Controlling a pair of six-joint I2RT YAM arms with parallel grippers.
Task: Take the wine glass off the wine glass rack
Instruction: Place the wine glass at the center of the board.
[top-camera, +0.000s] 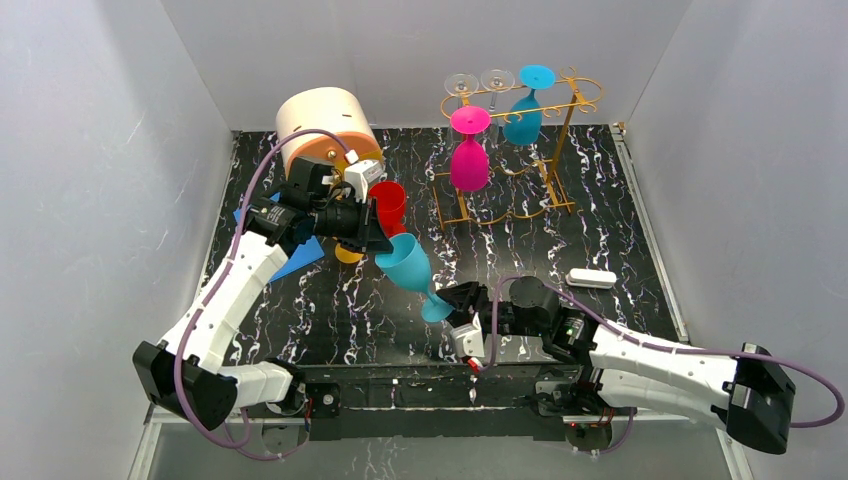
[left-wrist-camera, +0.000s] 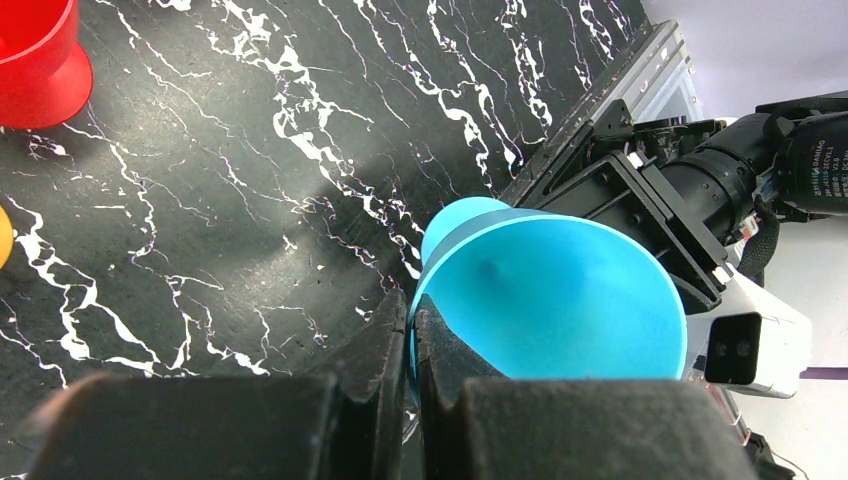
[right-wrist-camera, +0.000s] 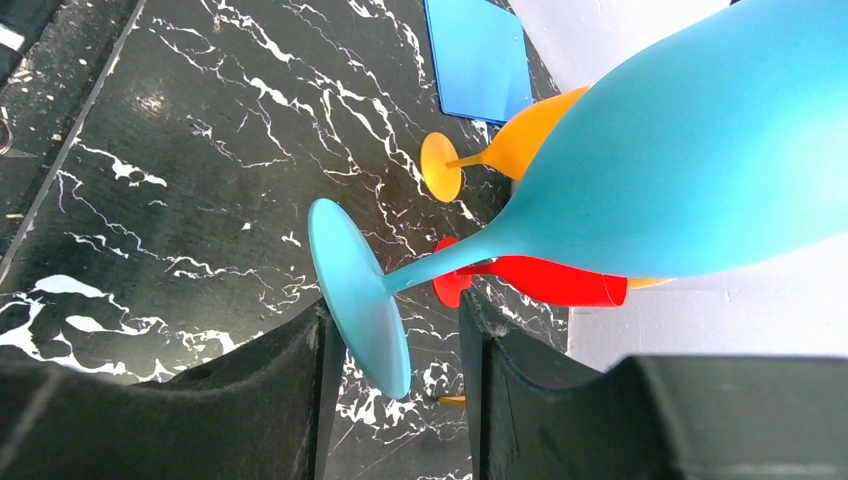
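Teal glass (top-camera: 405, 265) hangs tilted over the tabletop's (top-camera: 330, 310) middle, well apart from the rack (top-camera: 561, 133) at the far edge. Left tool (left-wrist-camera: 408, 345) pinches its rim; right tool (right-wrist-camera: 395, 345) gapes, fingers flanking its foot.

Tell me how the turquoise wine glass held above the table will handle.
The turquoise wine glass is probably light: the left hand holds it tilted by a pinch on the rim. Its smooth matte wall may slip in that pinch. Laid on its side, the round bowl would likely roll.
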